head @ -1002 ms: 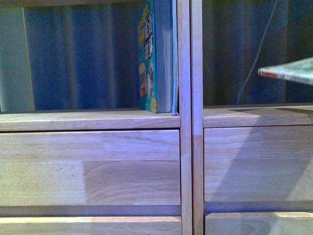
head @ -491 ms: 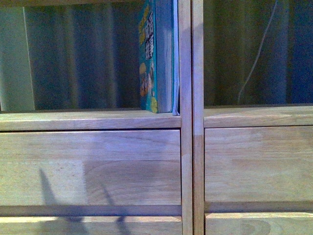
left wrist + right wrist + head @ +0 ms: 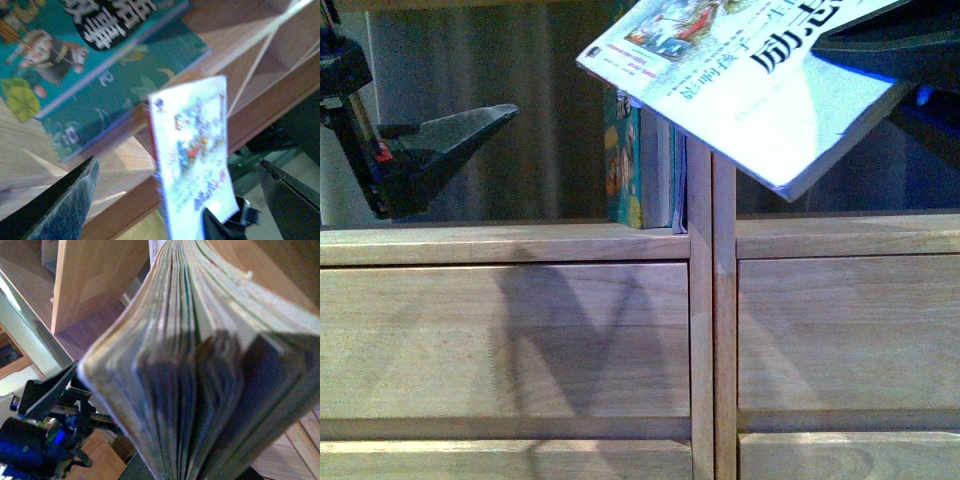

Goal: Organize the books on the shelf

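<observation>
1. The right gripper (image 3: 885, 55) was clenched on the softcover (image 3: 760, 90), biting one edge at about two o'clock in the front view. In its wrist view the pages fanned out around the jaw.
2. From that grip the softcover ran out toward ten o'clock, tilted with its cover facing us. It hung in the air in front of the shelf (image 3: 520, 245) and rested on no board.
3. We judged it light and floppy, since it was thin and splayed where it was pinched. It would likely sag or buckle if pushed in by its free end. The glossy cover could also slide, so a deep bite close to the spine looked safest.
4. The left gripper (image 3: 430, 145) was released, with its jaws spread wide and nothing between them. It hovered at about ten o'clock before the left bay.
5. The paperbacks (image 3: 640, 170) stood upright at twelve o'clock, against the centre post. We took them to be thicker and stiffer, and able to brace a thin neighbour.
6. The drawers (image 3: 510, 340) filled the view toward six o'clock.
</observation>
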